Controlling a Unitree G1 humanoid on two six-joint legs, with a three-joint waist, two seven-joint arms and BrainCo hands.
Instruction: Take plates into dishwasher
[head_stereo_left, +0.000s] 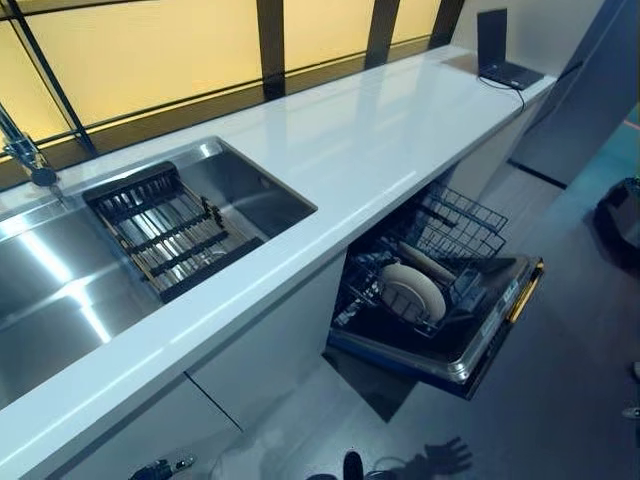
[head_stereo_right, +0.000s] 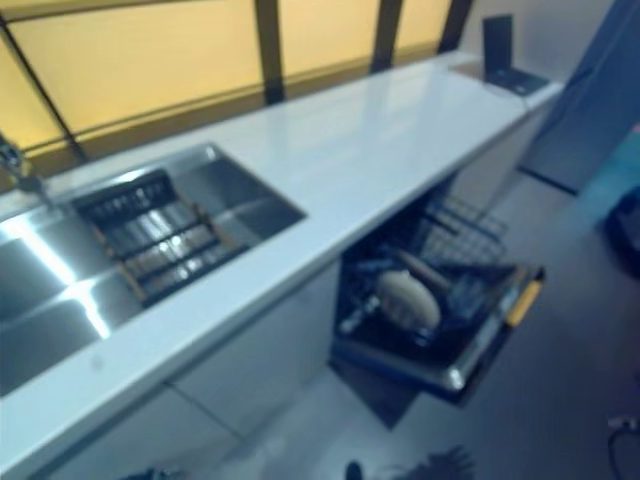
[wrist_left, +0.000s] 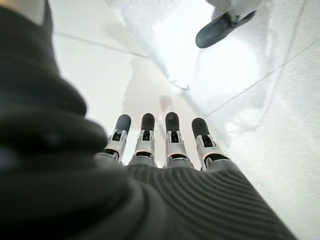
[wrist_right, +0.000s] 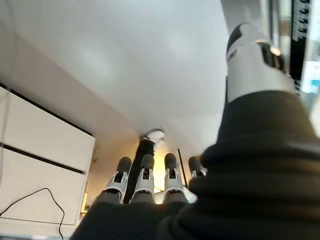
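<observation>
A white plate (head_stereo_left: 412, 291) stands on edge in the pulled-out lower rack (head_stereo_left: 440, 262) of the open dishwasher (head_stereo_left: 470, 350), under the front edge of the white countertop (head_stereo_left: 340, 160). It is tilted, its broad face turned up and towards the near end of the rack, its rim running roughly along the rack's length. A second pale, flat piece (head_stereo_left: 428, 262) leans just behind it, edge-on; whether it is another plate cannot be told. The dishwasher door (head_stereo_left: 500, 320) hangs down and out over the grey floor (head_stereo_left: 560, 400).

Towards the left end of the countertop the steel sink (head_stereo_left: 240, 200) is let in, with a dark dish rack (head_stereo_left: 165, 228) lying across it and a tap (head_stereo_left: 25, 152) at its far left corner. At the countertop's far right corner sits an open laptop (head_stereo_left: 500, 50).

Only the left hand shows in the head views, at the bottom edge. The left hand (wrist_left: 160, 145), seen in its own wrist view, has its fingers (wrist_left: 171, 135) straight and side by side, grasping nothing, over pale floor. The right hand (wrist_right: 150, 180) in its wrist view likewise has its fingers (wrist_right: 145, 175) extended in a row and empty, with white cabinet fronts (wrist_right: 40, 150) beyond them.
</observation>
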